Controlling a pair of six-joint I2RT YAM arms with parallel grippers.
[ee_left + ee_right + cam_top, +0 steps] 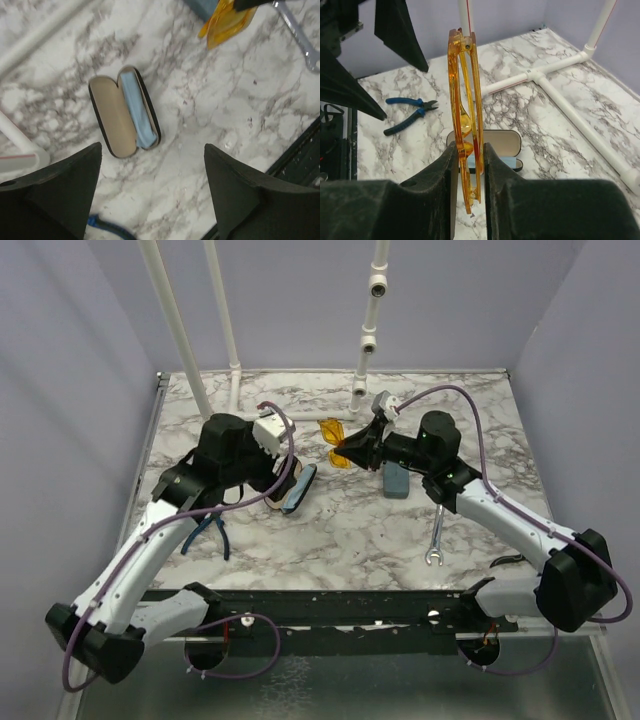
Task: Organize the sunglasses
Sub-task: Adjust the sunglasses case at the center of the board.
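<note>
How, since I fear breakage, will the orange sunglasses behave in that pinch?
Probably stiff: the folded orange sunglasses stand upright in the right gripper. Likely light, thin plastic. Glossy and held low, so they might pivot or slip.

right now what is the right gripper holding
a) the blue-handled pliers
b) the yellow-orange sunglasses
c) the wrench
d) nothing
B: in the right wrist view the right gripper is pinched shut on the folded yellow-orange sunglasses, while the blue-handled pliers and the wrench lie untouched on the marble.
</note>
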